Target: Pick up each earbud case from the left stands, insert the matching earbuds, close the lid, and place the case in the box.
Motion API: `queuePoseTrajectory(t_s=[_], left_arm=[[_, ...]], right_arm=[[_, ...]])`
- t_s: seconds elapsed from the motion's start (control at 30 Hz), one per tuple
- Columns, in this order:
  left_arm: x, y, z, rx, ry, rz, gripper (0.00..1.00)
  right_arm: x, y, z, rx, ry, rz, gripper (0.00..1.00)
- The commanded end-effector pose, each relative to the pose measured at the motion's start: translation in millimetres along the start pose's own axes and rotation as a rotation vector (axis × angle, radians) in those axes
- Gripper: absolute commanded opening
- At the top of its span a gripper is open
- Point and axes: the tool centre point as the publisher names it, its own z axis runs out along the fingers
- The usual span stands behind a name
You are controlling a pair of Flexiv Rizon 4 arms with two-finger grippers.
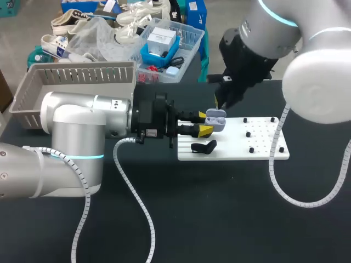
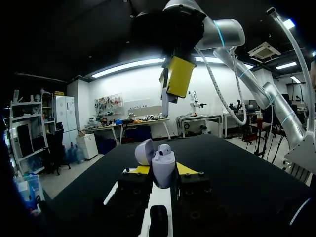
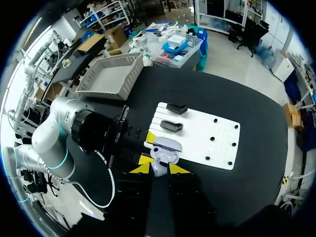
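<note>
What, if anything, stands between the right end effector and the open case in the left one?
Nothing visible. The right end effector hangs above the case, held by the left end effector, with open air between.

A robotics lab: a cabled left arm (image 1: 71,129) and right arm (image 1: 307,66) over a black bench (image 1: 219,219) bearing a white drilled plate (image 1: 258,139) and a grey basket (image 1: 71,82).

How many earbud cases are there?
3. A pale open case is held in the left gripper's jaws. One dark case sits on the white board, and another dark case sits beside it, nearer the jaws. Others may be hidden.
</note>
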Motion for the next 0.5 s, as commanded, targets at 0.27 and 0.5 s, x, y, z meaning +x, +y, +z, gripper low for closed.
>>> queuePoseTrajectory(t_s=[0.27,0.5], left_arm=[[0.0,-1.4,0.5,-0.007,0.001,0.001,0.0],[0.0,-1.4,0.5,-0.007,0.001,0.001,0.0]], right_arm=[[-2.7,4.3,12.4,0.008,0.043,0.004,0.0],[-2.7,4.3,12.4,0.008,0.043,0.004,0.0]])
